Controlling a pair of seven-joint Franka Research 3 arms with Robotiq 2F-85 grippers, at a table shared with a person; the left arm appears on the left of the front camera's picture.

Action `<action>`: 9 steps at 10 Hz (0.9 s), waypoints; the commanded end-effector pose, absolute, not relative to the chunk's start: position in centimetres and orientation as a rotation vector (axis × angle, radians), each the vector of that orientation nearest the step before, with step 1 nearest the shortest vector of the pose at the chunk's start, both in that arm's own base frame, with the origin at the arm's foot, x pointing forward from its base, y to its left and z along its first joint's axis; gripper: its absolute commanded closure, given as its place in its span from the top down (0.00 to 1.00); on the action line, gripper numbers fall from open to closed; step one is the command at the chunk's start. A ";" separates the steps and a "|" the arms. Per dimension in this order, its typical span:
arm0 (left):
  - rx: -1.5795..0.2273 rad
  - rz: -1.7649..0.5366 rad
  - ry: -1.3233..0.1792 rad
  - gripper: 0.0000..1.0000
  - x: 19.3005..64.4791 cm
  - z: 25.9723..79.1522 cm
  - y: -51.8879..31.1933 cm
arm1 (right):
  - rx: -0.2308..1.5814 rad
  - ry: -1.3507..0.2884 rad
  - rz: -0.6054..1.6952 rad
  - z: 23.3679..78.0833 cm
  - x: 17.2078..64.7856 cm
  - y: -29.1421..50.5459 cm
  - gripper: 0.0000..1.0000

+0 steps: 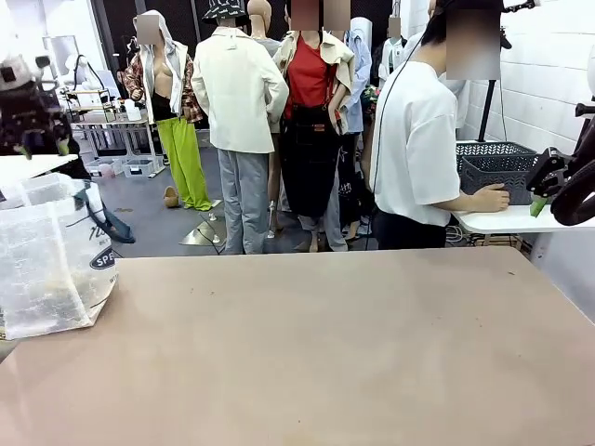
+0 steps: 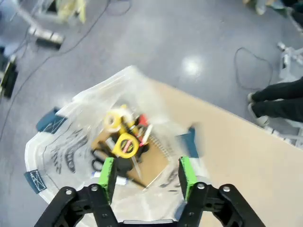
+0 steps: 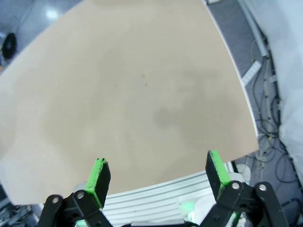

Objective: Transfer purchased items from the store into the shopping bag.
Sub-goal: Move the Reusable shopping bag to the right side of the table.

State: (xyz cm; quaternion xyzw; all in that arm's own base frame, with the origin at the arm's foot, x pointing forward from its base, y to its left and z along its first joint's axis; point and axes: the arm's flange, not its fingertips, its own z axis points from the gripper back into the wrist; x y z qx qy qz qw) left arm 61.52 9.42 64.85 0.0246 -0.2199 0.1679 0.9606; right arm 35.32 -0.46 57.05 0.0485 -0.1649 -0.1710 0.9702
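Bare table; shopping bag print reads "SPE".

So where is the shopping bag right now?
The shopping bag stands at the left edge of the table in the front view. In the left wrist view it sits directly below the left gripper, its mouth open, with items inside.

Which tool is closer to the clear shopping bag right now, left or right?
Left. The left tool hangs open directly above the shopping bag at the table's left edge. The right tool is open over the table's opposite side, far from the bag.
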 end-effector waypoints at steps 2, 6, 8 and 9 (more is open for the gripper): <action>-0.058 0.144 -0.645 1.00 56.1 66.1 3.7 | 0.076 -0.321 -0.332 57.2 35.4 -0.7 1.00; -0.241 -0.188 -0.633 1.00 51.0 60.5 -9.3 | 0.076 -0.321 -0.332 57.2 35.4 -0.7 1.00; -0.284 -0.221 -0.498 1.00 50.8 55.9 -14.6 | 0.076 -0.321 -0.332 57.2 35.4 -0.7 1.00; -0.291 -0.241 -0.425 1.00 50.1 54.3 -16.2 | 0.076 -0.321 -0.332 57.2 35.4 -0.7 1.00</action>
